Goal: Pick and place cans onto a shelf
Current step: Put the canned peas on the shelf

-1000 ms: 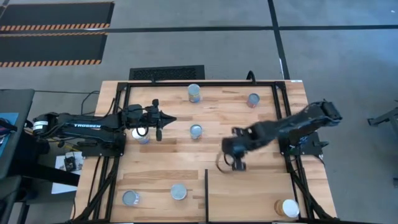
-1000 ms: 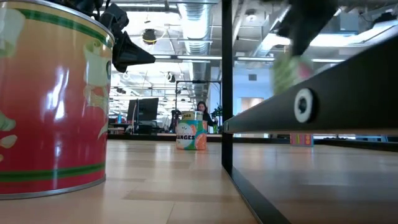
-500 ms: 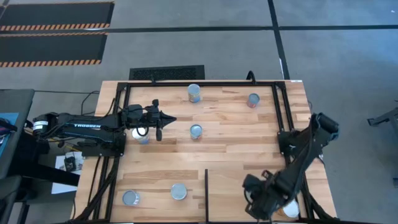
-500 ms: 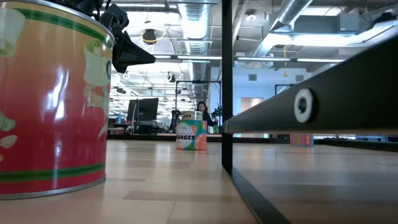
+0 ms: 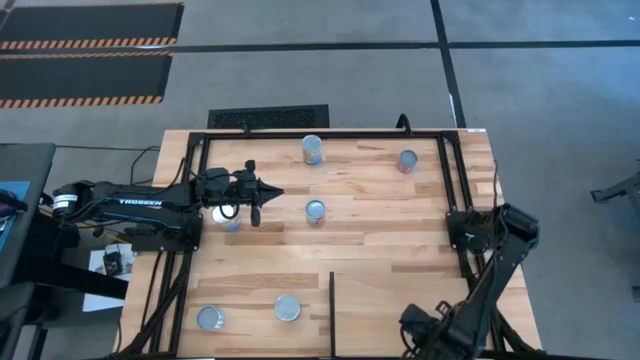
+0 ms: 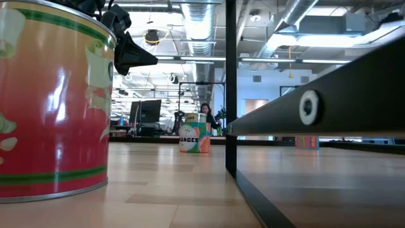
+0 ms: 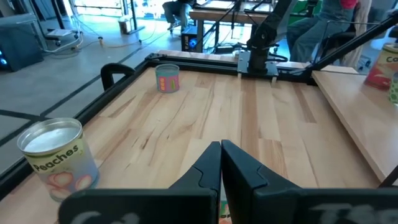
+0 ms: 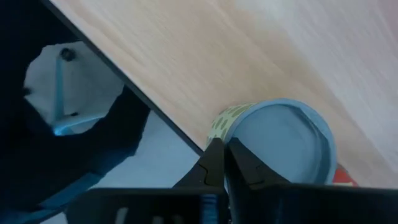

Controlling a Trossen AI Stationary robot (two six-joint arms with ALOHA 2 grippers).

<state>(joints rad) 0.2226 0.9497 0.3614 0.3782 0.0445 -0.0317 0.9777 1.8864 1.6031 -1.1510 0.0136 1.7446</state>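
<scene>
My left gripper is shut and empty above the table's left side; it also shows in its wrist view and in the low view. My right gripper is shut at the table's near right corner, over the shelf. In the high view it shows with its arm. A silver-topped can with a green-dotted label stands at the shelf's edge just beyond its fingertips. Other cans stand upright on the tabletop: two at the far side, one mid-table, one by my left gripper, two near left. My right gripper's shut fingertips point down beside the can's top rim, on the side toward the shelf's edge. I cannot tell whether they touch it.
A thin black divider bar parts the shelf from the near left tabletop, and a black metal frame edges the table. In the low view a large red can fills the left and an orange can stands far off. A person sits in the room behind.
My right arm has swung from the middle of the table toward the near right corner, and its gripper has gone down to the shelf's near edge. It now covers the white-topped can that showed there in the high view.
</scene>
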